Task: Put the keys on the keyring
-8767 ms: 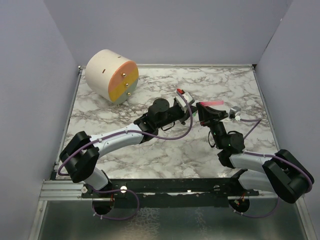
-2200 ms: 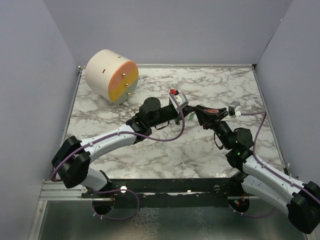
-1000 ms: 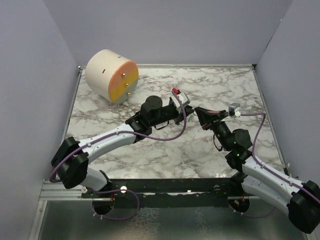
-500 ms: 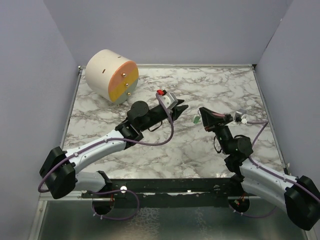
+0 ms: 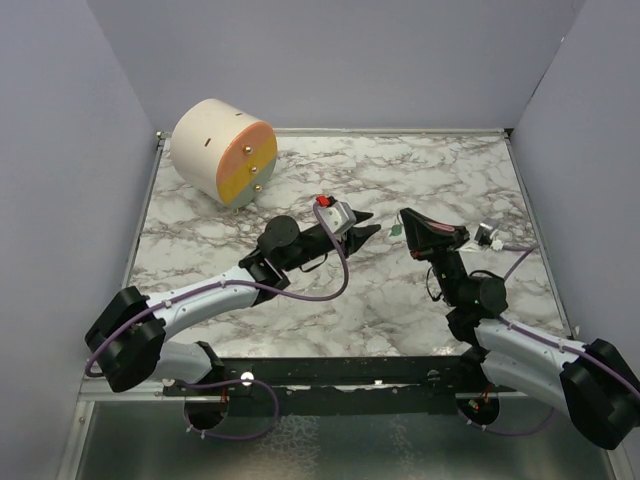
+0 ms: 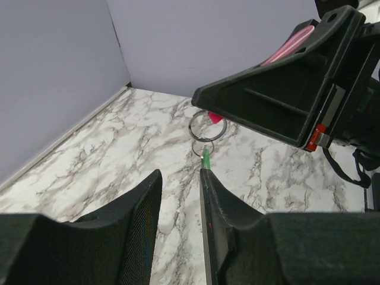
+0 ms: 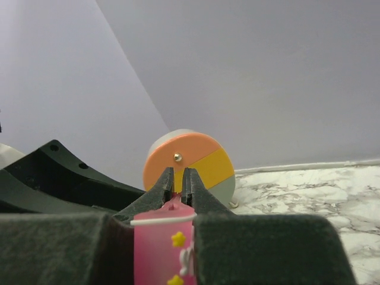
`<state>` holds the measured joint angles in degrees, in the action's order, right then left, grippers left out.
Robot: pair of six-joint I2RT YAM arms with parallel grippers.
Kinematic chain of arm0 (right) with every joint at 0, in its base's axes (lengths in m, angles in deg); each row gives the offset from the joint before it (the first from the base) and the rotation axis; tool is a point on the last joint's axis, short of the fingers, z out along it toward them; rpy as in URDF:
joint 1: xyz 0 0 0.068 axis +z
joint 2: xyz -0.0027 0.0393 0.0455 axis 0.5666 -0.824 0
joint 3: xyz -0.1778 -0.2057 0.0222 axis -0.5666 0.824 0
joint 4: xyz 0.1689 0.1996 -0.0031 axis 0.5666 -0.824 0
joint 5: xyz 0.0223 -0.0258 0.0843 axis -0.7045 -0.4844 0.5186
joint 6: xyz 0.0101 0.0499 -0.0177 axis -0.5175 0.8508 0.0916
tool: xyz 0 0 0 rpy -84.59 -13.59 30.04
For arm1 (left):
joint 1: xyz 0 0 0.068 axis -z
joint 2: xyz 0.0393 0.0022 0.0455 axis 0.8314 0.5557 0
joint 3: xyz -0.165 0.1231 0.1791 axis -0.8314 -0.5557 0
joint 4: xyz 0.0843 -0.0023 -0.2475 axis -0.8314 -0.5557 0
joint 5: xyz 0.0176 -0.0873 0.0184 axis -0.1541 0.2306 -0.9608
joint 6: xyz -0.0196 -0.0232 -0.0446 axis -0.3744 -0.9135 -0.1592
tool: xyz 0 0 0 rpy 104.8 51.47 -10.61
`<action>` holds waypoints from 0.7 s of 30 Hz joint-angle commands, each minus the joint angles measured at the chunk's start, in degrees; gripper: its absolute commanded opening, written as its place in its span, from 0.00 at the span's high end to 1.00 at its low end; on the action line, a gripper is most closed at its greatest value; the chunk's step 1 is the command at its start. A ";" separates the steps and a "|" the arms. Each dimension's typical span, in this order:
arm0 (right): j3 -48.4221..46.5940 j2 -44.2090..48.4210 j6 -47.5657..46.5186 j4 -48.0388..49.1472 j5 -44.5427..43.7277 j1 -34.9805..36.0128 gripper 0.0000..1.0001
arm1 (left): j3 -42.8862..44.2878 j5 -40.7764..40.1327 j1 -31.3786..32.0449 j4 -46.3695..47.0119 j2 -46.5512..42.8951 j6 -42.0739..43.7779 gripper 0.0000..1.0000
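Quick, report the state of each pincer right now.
Left pincer: open, holding nothing.
Right pincer: closed on the keyring, gripping its pink tag.

The left arm (image 5: 200, 295) reached from its base at the near left diagonally toward the middle of the table, forearm raised and nearly straight. Its wrist pointed the left gripper (image 5: 368, 226) to the right; in the left wrist view that gripper (image 6: 178, 176) stood with its jaws parted by a narrow gap and nothing between them. The right arm (image 5: 520, 345) was folded at the near right, its forearm raised toward the centre. The right gripper (image 5: 404, 220) faced left toward the other, tips near but apart. Its jaws (image 7: 179, 178) were pressed almost together on the pink strip of the keyring (image 7: 163, 249).
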<state>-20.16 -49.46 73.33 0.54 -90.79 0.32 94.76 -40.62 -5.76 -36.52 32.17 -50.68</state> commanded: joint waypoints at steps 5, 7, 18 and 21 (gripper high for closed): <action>-3.48 -0.51 1.13 2.63 3.24 -0.02 0.99 | -1.00 4.25 1.72 7.99 3.71 -0.72 0.65; -3.74 -0.59 1.23 2.64 3.67 -0.02 0.99 | -0.93 4.76 2.13 8.84 4.89 -0.37 0.63; -3.68 -0.46 1.79 3.02 5.27 -0.04 0.99 | 1.20 5.47 2.78 11.98 9.10 1.55 0.60; -3.33 -0.69 2.31 4.09 5.14 -0.02 0.99 | 1.70 5.26 2.76 13.76 10.03 1.27 0.60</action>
<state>-22.67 -49.90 74.90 1.54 -87.12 0.30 94.48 -36.78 -3.23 -27.32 40.78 -49.87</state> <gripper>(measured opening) 0.072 0.396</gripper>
